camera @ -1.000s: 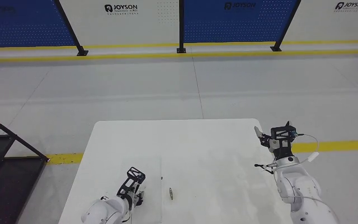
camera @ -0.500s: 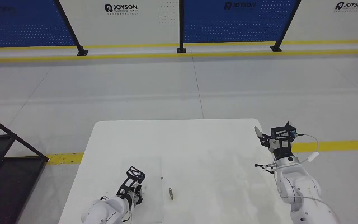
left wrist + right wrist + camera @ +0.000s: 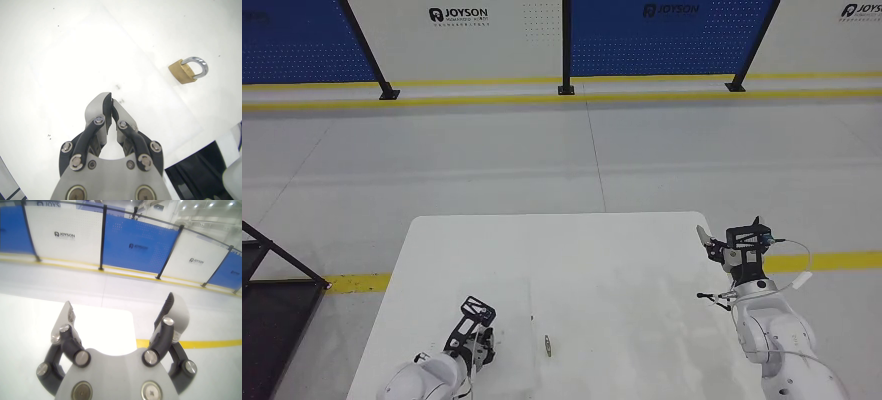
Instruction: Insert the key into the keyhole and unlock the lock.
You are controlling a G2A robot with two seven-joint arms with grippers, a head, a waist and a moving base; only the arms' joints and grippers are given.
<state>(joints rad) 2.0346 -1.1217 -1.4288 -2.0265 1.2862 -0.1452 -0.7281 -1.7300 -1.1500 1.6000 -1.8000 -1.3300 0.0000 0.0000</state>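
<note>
A small brass padlock (image 3: pixel 547 346) with a steel shackle stands upright on the white table (image 3: pixel 592 260) near its front edge. In the left wrist view the padlock (image 3: pixel 184 71) sits ahead of my left gripper (image 3: pixel 112 96) and off to one side, well apart from it. That gripper is shut, pads pressed together just above the tabletop, and I see no key between them. From above, my left gripper (image 3: pixel 485 345) is left of the padlock. My right gripper (image 3: pixel 732 245) hangs open and empty at the table's right edge, raised (image 3: pixel 120 301) and facing the far fence.
A dark rack (image 3: pixel 262 300) stands on the floor left of the table. A few small dark marks (image 3: pixel 118 87) dot the tabletop by the left fingertips. Blue and white fence panels (image 3: pixel 672 35) close off the far side of the floor.
My left gripper has risen slightly and closed. The right arm and the padlock have not moved.
</note>
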